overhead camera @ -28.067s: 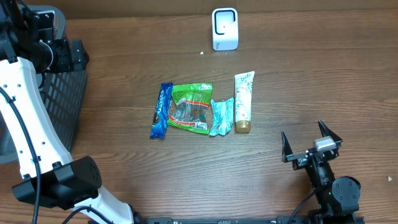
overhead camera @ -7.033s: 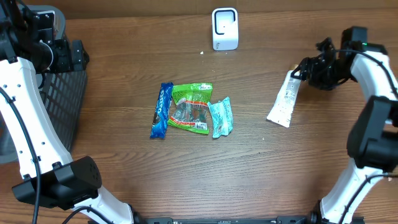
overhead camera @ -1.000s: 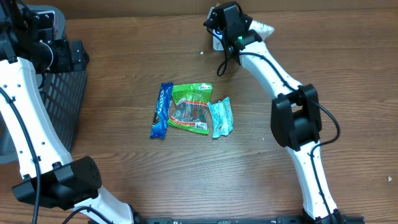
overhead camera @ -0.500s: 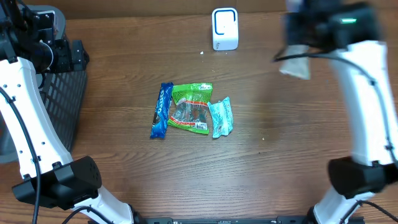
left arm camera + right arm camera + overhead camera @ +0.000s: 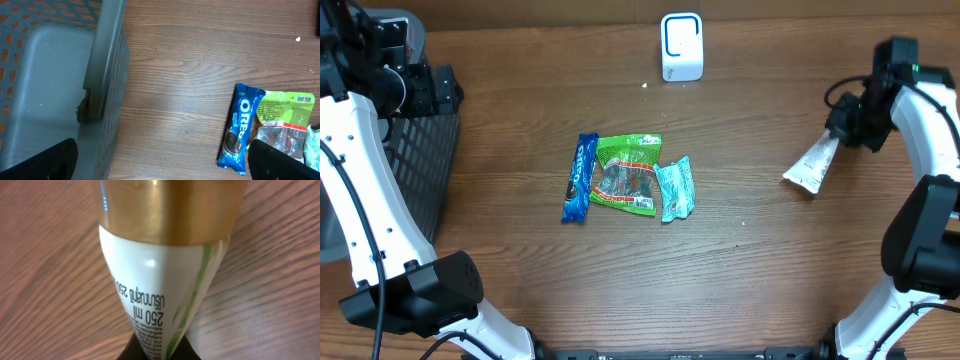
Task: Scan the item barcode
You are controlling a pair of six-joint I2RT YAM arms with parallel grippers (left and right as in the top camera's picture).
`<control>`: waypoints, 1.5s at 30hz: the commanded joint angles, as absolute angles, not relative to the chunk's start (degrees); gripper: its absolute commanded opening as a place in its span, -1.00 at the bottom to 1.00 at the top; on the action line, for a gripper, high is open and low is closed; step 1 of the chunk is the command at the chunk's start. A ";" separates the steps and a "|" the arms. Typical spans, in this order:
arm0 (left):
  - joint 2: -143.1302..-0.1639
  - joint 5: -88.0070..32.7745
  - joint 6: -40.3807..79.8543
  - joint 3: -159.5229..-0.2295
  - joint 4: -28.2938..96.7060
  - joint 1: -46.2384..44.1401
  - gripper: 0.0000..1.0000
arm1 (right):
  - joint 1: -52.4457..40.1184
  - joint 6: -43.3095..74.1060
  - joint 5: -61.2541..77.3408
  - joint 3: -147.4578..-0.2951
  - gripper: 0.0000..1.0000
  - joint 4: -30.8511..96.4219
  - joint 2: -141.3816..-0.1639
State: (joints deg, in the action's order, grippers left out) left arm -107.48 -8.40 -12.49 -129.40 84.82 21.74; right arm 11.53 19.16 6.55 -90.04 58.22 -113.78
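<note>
My right gripper (image 5: 844,128) is shut on a white tube (image 5: 811,166) with green print, held at a slant over the right side of the table. In the right wrist view the tube (image 5: 161,287) fills the frame. Its flat white end hangs free and its gold-capped end is pinched in the right gripper (image 5: 160,352). The white barcode scanner (image 5: 681,46) stands at the back centre, well left of the tube. My left gripper (image 5: 162,167) is open and hangs over the basket's edge, holding nothing.
A dark mesh basket (image 5: 420,170) stands at the left edge, seen also as the basket (image 5: 102,75) in the left wrist view. A blue Oreo pack (image 5: 579,177), a green snack bag (image 5: 629,173) and a teal packet (image 5: 675,188) lie mid-table.
The right arm has swung from the scanner at the back over to the right side, carrying the tube, which now hangs lower. The left arm has not moved.
</note>
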 commanded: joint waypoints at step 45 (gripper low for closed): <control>-106.39 -9.02 -13.72 -129.49 84.82 21.26 0.99 | -16.60 4.47 16.84 -93.34 0.50 65.54 -112.16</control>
